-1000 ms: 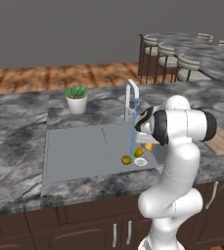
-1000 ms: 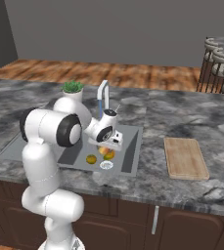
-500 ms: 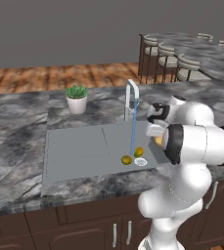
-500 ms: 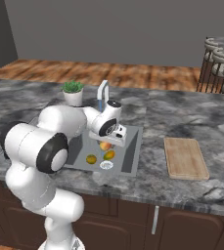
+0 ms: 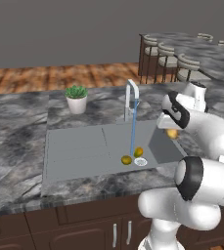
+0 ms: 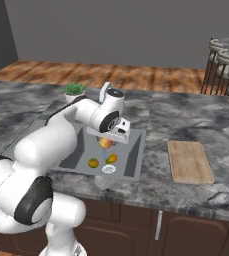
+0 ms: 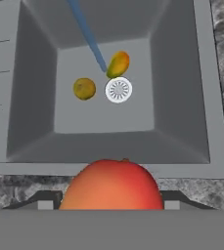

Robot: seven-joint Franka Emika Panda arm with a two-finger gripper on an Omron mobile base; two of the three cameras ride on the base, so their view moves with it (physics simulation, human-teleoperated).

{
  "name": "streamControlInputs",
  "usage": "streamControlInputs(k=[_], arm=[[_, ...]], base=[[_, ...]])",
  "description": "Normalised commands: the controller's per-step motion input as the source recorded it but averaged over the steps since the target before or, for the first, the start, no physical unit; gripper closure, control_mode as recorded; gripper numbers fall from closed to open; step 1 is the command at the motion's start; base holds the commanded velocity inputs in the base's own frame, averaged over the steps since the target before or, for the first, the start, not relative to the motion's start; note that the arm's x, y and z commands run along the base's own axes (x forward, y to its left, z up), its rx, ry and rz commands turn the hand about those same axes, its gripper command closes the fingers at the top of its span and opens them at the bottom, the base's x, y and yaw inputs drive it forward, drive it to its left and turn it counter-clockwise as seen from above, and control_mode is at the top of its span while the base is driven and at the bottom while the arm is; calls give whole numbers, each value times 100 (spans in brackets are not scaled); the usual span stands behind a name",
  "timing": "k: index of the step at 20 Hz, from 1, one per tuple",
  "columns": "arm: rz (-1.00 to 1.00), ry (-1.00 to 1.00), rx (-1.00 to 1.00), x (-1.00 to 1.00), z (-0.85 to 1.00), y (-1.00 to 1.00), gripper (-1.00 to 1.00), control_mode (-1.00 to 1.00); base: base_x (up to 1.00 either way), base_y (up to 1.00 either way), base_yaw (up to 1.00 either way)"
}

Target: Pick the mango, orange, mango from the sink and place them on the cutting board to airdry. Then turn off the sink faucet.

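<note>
Hand view: the orange (image 7: pixel 112 184) sits large at the bottom edge, right at the gripper, with the sink (image 7: pixel 182 97) basin below and beyond it.
Gripper: the gripper (image 6: pixel 107 142) is closed partway on the orange (image 6: pixel 105 143), its fingers set about a fruit's width apart; the fruit hangs clear of the basin floor.
Gripper, left base view: the gripper (image 5: pixel 171 132) carries the orange (image 5: pixel 171 133) above the basin's right-hand edge.
Olive-yellow mango: the olive-yellow mango (image 7: pixel 84 89) lies on the basin floor well below the gripper, left of the drain (image 7: pixel 119 90) in the hand view; also seen at (image 5: pixel 126 159) and (image 6: pixel 93 163).
Green-and-orange mango: the green-and-orange mango (image 7: pixel 118 64) lies just beside the drain, apart from the other mango; also at (image 5: pixel 138 152) and (image 6: pixel 112 159).
Water: a thin blue water stream (image 5: pixel 133 129) falls from the sink faucet (image 5: pixel 129 99) and lands close by the green-and-orange mango.
Sink faucet: stands behind the basin, beyond the gripper and to its left in the left base view; in the right base view it (image 6: pixel 105 92) is mostly hidden by the arm.
Cutting board: the cutting board (image 6: pixel 189 161) lies flat on the counter (image 6: pixel 186 120), well apart from the gripper to its right, past the sink's rim (image 6: pixel 138 157).
Potted plant: a potted plant (image 5: pixel 77 98) stands on the counter behind the sink's ribbed half, far to the gripper's left.
Stools: bar stools (image 5: pixel 169 57) stand at the far counter behind the arm.
</note>
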Motion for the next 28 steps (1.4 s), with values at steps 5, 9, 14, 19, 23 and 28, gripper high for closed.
streamControlInputs(k=[5,9,14,19,23,28], arm=[[0,-3,0,-80,66,-3,100,-100],[0,-3,0,-88,50,-3,100,-100],[-4,-17,0,-87,4,0,100,-100],[-2,-27,-19,-50,0,-8,100,-100],[-3,-33,-24,-15,9,-34,100,-100],[-8,-9,-6,2,34,-45,100,-100]], base=[[0,0,0],[0,0,0],[0,0,0],[0,0,0],[0,0,0],[0,0,0]])
